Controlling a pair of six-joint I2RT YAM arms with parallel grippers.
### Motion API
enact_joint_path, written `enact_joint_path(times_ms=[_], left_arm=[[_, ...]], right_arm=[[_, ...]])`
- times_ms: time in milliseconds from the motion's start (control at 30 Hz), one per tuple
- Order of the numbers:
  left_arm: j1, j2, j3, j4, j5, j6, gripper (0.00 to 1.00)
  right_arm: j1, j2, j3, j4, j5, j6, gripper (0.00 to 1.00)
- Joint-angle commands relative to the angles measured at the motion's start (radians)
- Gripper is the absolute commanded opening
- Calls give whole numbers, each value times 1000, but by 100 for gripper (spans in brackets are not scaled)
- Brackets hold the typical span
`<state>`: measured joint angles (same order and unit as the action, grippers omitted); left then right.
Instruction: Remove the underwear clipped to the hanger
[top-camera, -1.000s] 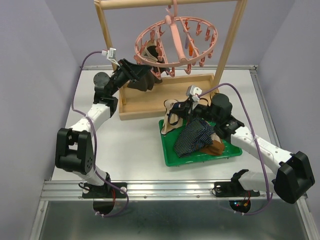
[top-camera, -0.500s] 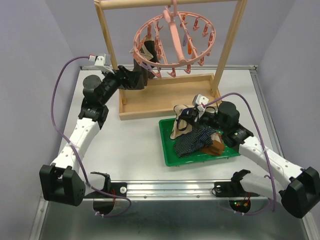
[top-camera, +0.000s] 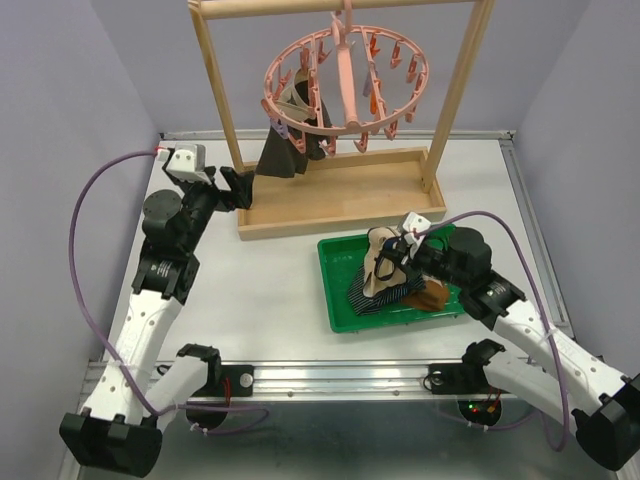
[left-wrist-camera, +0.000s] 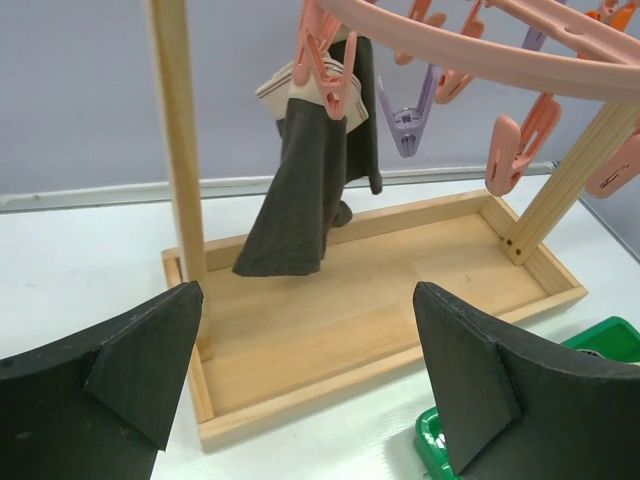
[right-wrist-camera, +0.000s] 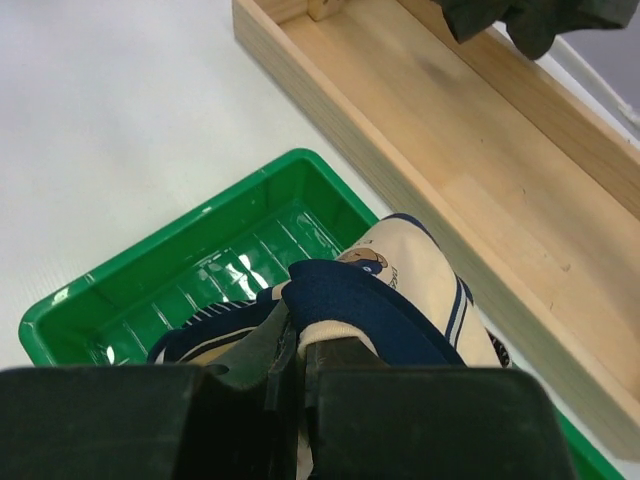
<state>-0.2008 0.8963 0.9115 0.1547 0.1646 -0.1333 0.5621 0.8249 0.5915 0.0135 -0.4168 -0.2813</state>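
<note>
The pink hanger (top-camera: 345, 85) hangs from the wooden frame's top bar. One dark grey-black underwear (top-camera: 285, 152) stays clipped at its left side; it also shows in the left wrist view (left-wrist-camera: 300, 190) under pink clips. My left gripper (top-camera: 236, 188) is open and empty in front of the frame's base (left-wrist-camera: 308, 300). My right gripper (top-camera: 385, 262) is shut on a beige underwear with navy trim (right-wrist-camera: 420, 270) and holds it over the green tray (top-camera: 335, 295). Navy striped underwear (top-camera: 362, 297) and brown underwear (top-camera: 432, 296) lie in the tray.
The tall wooden frame stands on a shallow wooden base tray (top-camera: 330, 200), with posts at the left (left-wrist-camera: 175, 150) and right. The green tray's rim (right-wrist-camera: 150, 270) lies just in front of that base. Purple walls close in the table on three sides.
My left gripper has let go of the dark underwear and drawn back left and toward me; the hanger has swung level. My right gripper has carried the beige underwear nearer over the tray.
</note>
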Motion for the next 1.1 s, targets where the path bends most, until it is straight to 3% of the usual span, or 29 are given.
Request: enact_joint_path(times_ms=[0,433,800,867,933,1000,1033,1067], left_arm=[[0,-95,-43,-20,-91,49,98],[1,-333,-256,-52,-145,-126,99],[1,-376,-347,-18,-183,-261,99],[0,-366,-361,-1,-169,-273,99],[0,-353,-376,28,-114,-285,99],[0,-347,-388,49,-85,-290,99],[0,-346,-404,72,-77,-290,99],[0,-346,-410,83,-65,-292,99]], right_arm=[[-8,-44,-47,-61,101,-4,1],[-31,-81,-177,-89,202,-94,1],[-41,-58,-203,-173,93,-274,3],[-41,-55,-214,-170,117,-295,11],[-41,-52,-213,-172,144,-295,25],[-39,-58,-210,-172,189,-299,47],[-39,-64,-200,-173,222,-291,70],[-39,-69,-191,-175,237,-285,79]])
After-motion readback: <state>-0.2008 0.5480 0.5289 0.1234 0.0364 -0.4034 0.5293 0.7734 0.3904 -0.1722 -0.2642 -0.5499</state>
